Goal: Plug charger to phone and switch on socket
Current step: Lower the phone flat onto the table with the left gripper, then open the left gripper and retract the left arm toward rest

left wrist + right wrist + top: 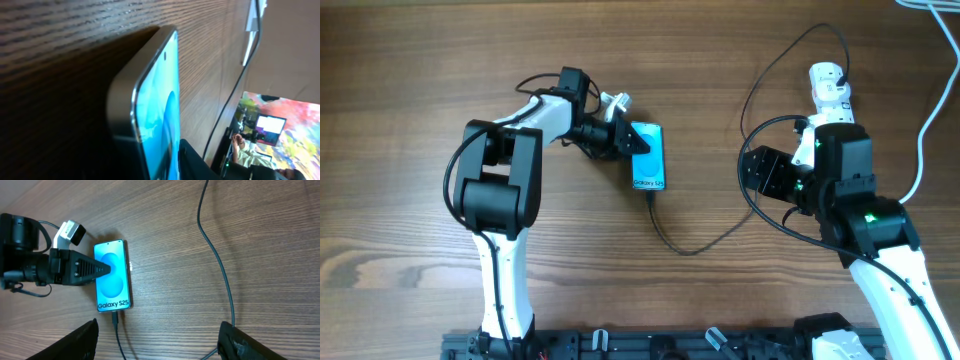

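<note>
Overhead cam looked straight down on the brown wooden table [400, 60]. Left wrist cam hugged the edge of the flat cyan-screened smartphone [155, 115]; right wrist saw it from above, farther off.

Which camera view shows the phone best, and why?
The right wrist view: the phone faces the camera, its text readable. The overhead view shows it small, with the left gripper at its edge. The left wrist view shows mainly its side edge, very close.
</note>
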